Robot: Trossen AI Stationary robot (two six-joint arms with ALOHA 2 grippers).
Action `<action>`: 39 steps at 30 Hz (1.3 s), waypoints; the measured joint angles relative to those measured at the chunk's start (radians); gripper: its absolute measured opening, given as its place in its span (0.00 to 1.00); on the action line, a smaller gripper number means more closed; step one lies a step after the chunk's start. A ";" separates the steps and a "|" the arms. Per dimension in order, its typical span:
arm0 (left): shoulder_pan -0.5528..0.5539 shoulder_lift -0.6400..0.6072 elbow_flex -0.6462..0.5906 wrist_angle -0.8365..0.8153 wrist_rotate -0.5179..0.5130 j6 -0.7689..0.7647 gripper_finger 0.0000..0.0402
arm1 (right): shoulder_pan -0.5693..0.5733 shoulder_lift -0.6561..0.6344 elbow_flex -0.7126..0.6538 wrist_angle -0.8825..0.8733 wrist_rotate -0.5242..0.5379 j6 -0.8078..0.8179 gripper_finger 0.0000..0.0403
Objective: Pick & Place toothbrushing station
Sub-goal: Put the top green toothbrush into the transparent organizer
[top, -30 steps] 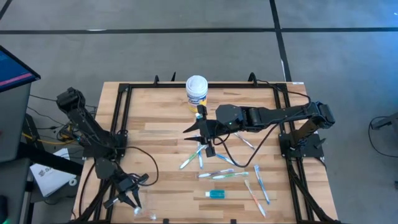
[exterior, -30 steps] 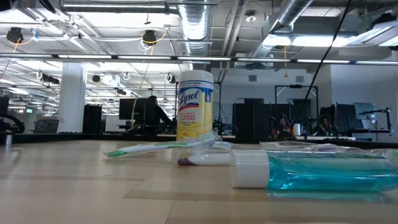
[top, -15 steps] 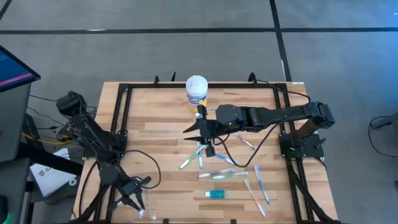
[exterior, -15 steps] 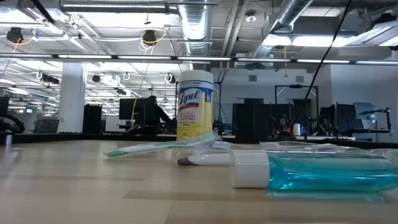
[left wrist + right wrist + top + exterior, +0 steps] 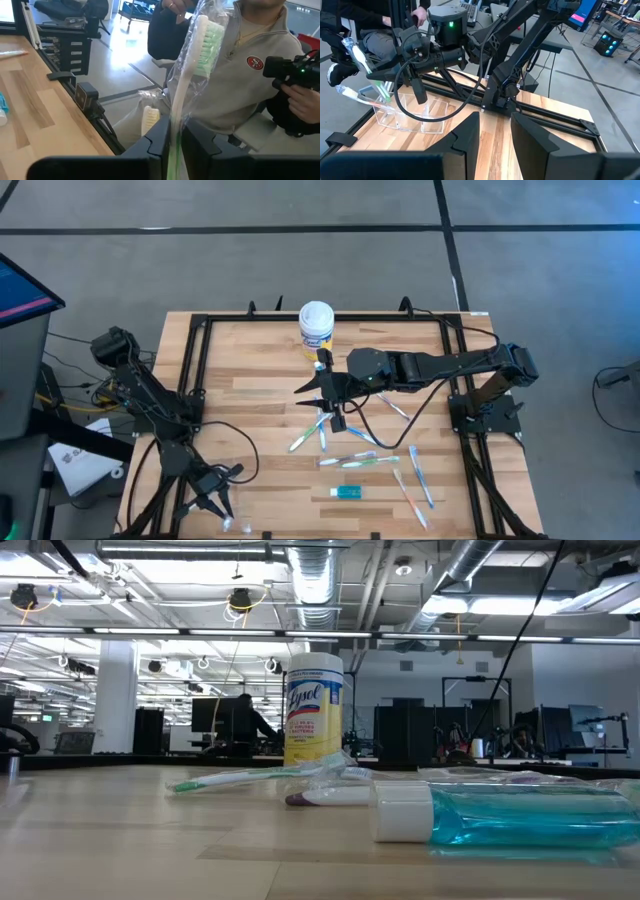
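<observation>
Just inside the table's near edge (image 5: 150,515), left gripper (image 5: 172,137) pinches a wrapped toothbrush (image 5: 192,60).

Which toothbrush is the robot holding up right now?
The green-bristled wrapped toothbrush, pinched in the left end effector near the table's front-left corner. Most other toothbrushes lie flat on the table.

Premises: an open-plan robotics lab within an industrial-style office floor. Exposed silver ducting (image 5: 318,580) and piping run under an unfinished ceiling fitted with strip lights. Rows of desks with dark monitors (image 5: 405,730) fill the far room, and a person (image 5: 245,720) sits at one. The wooden table (image 5: 260,385) carries a black metal frame (image 5: 195,370). The floor is grey concrete (image 5: 300,260). Loose cabling (image 5: 70,390) lies beside the table.
</observation>
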 joint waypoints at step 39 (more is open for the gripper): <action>0.000 0.000 -0.068 0.058 -0.082 -0.015 0.19 | 0.000 0.000 0.000 -0.001 0.000 0.000 0.25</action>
